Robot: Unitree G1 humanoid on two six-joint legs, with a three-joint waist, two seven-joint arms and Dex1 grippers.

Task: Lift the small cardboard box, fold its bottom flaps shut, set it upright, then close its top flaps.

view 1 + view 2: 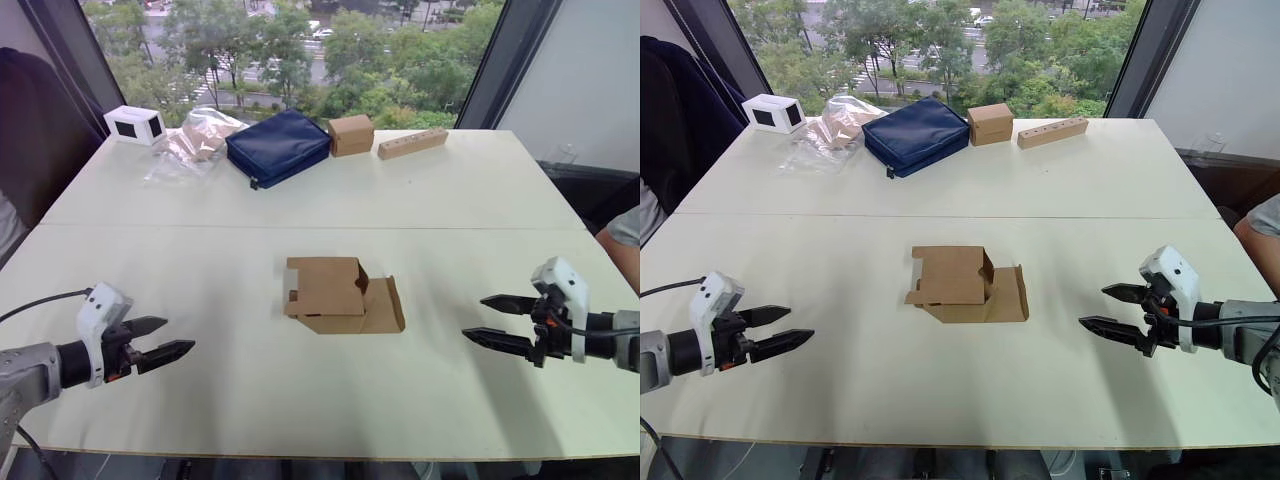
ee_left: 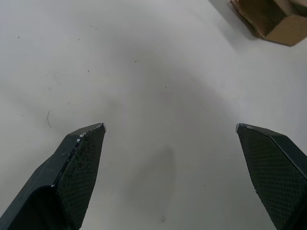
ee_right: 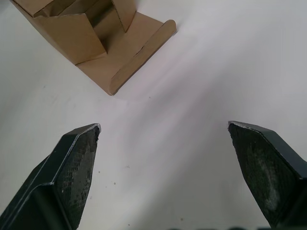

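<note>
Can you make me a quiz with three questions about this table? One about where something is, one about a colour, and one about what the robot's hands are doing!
1. Where is the small cardboard box?
A. mid-table, between the two grippers
B. on the blue bag
C. in a gripper

2. What colour is the bag at the far end?
A. red
B. dark blue
C. yellow

3. How are the left gripper and right gripper?
A. both shut on the box
B. one open, one shut
C. both open, holding nothing

Answers: 1 A, it lies on the table with a gripper off to each side. 2 B, plainly navy. 3 C, their fingers stand apart over bare tabletop.
</note>
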